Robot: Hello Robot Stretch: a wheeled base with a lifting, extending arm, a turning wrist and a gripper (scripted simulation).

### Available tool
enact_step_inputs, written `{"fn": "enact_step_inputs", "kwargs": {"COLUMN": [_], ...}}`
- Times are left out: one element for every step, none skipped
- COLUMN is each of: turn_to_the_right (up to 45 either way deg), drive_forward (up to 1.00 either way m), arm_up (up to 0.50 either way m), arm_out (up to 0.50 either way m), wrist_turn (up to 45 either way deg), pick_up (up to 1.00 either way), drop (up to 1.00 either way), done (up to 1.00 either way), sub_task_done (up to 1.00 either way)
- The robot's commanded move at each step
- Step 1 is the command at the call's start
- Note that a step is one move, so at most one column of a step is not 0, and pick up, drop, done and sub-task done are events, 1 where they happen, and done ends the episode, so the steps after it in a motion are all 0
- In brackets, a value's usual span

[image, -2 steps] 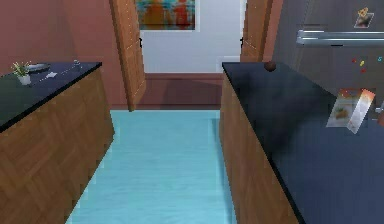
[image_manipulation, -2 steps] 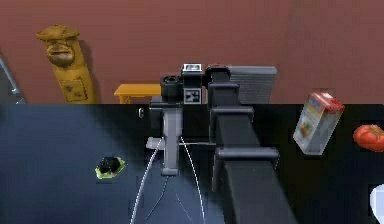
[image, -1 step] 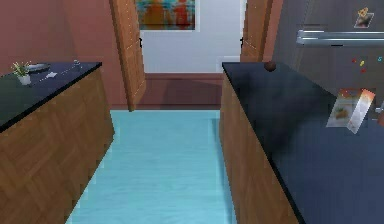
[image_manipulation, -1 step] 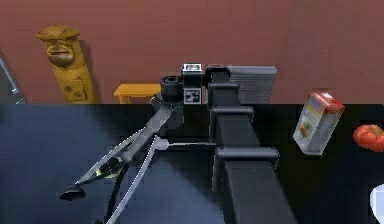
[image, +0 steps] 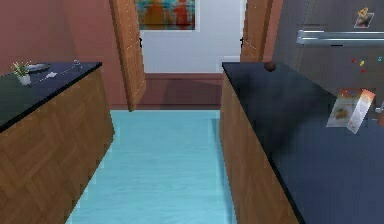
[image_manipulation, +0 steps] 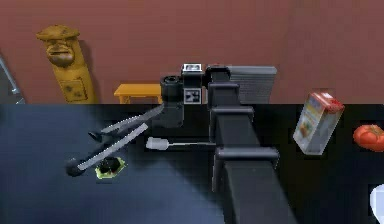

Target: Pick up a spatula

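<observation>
The two thin dark fingers [image_manipulation: 120, 128] were seen slanting low across the dark countertop [image_manipulation: 40, 135], with the gripper [image_manipulation: 85, 150] pointed toward the arm side view's left. Whether anything was held could not be told, since a small yellow-green object [image_manipulation: 108, 169] was lying on the counter right at the tips. Trouble was to be expected there: the tips were judged to be reaching past the target, so that scrap could be taken or nudged instead. The slim silver-grey spatula with a pale flat head [image_manipulation: 172, 146] was lying flat, well in from the counter's far edge. It was placed just beside the fingers' base, on the side toward the counter's front edge, head toward them and handle run off to the thick dark square arm bar [image_manipulation: 238, 150]. Contact could not be made out. Flat metal on a smooth top was judged liable to be skated away by any low sweep. A red-and-white carton [image_manipulation: 318, 122] was standing well apart.
</observation>
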Motion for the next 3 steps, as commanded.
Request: {"fn": "enact_step_inputs", "kwargs": {"turn_to_the_right": [0.0, 0.0, 0.0], "drive_forward": [0.00, 0.00, 0.00], "arm_up": [0.00, 0.00, -0.16], "arm_out": [0.00, 0.00, 0.00], "wrist_turn": [45.0, 30.0, 0.0], "pick_up": [0.00, 0.00, 0.00], "drop": [0.00, 0.00, 0.00], "done": [0.00, 0.00, 0.00], "sub_task_done": [0.00, 0.00, 0.00]}}
